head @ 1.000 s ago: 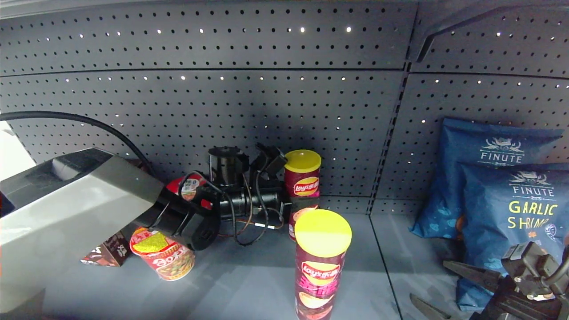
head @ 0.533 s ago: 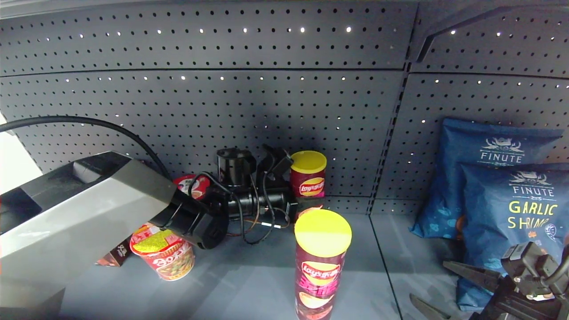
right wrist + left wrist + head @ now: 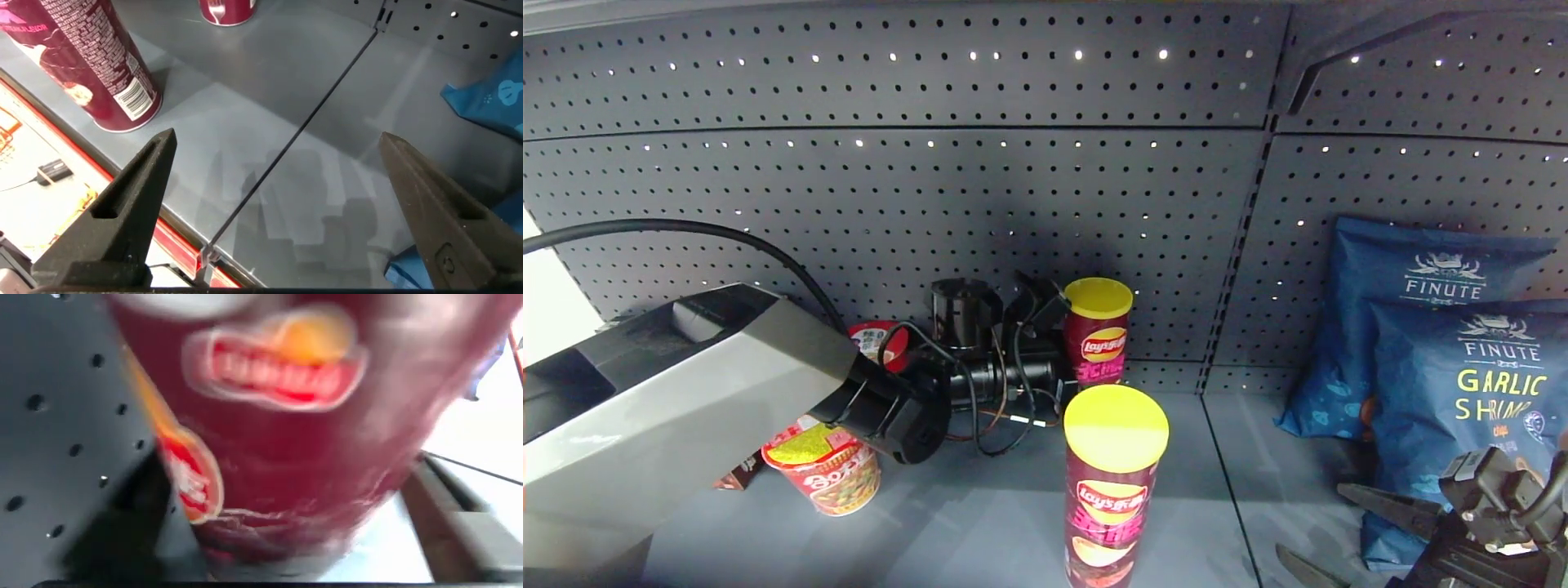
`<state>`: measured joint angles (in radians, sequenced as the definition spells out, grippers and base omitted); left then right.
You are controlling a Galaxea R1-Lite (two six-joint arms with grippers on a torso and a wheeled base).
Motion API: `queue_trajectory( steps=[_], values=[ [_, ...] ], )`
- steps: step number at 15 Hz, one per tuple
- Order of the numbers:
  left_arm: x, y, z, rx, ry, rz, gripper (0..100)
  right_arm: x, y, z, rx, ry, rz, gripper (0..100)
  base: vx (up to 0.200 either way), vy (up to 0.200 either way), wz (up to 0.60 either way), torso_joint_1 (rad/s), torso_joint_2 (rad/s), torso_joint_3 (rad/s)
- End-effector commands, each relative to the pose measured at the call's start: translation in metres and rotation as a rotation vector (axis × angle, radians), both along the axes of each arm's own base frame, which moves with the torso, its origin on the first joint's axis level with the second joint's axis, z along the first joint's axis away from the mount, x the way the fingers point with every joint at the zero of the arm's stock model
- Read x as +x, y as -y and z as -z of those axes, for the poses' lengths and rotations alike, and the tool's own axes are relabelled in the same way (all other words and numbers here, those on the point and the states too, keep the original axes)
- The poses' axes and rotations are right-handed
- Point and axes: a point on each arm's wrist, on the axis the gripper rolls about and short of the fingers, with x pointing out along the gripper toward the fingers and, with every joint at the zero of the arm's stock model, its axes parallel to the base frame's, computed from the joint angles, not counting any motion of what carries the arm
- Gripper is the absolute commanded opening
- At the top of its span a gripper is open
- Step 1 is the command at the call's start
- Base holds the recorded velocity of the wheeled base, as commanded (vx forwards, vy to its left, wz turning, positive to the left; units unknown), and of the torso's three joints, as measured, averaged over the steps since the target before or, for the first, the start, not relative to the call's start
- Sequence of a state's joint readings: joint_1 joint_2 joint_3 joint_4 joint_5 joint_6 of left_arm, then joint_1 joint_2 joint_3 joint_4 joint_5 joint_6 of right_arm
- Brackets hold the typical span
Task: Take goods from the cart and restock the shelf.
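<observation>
Left gripper (image 3: 1068, 369) seemingly releasing rear can (image 3: 1098, 331); fingers hidden. Keep base flat on shelf (image 3: 980, 506), clear of front can (image 3: 1115, 474), and finish releasing gently. Right gripper (image 3: 278, 145) open, well apart.

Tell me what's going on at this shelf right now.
The left tool appears to be releasing the rear chip can, which is upright close to the pegboard at the back of the shelf. It is behind a front chip can that stands on its own. A noodle cup sits beside the left arm. The right tool hangs open and empty over the shelf's front edge, near the blue snack bags.
</observation>
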<state>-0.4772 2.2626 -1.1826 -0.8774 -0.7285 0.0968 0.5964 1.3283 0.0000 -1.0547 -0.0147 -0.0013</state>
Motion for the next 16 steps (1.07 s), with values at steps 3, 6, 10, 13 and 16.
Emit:
queue_trajectory(
  steps=[3,6,10,13,16],
  values=[
    [-0.024,-0.014,-0.013,-0.004,0.016,-0.002,100,0.001,-0.001,0.002,-0.009,-0.010,-0.002,100,0.000,0.000,0.00,0.000,0.00,0.000],
    [-0.050,-0.032,-0.026,0.004,0.002,-0.014,100,0.004,-0.003,0.006,-0.027,-0.031,0.002,100,0.000,0.000,0.00,0.000,0.00,0.000],
    [-0.080,-0.054,-0.039,0.010,-0.005,-0.037,100,0.004,-0.003,0.007,-0.035,-0.037,-0.001,100,0.000,0.000,0.00,0.000,0.00,0.000],
    [-0.108,-0.085,-0.046,0.018,-0.024,-0.094,100,0.007,-0.006,0.013,-0.058,-0.064,-0.005,100,0.000,0.000,0.00,0.000,0.00,0.000],
    [-0.125,-0.096,-0.047,0.022,-0.033,-0.109,100,0.008,-0.006,0.014,-0.072,-0.064,-0.012,100,0.000,0.000,0.00,0.000,0.00,0.000]
  ],
)
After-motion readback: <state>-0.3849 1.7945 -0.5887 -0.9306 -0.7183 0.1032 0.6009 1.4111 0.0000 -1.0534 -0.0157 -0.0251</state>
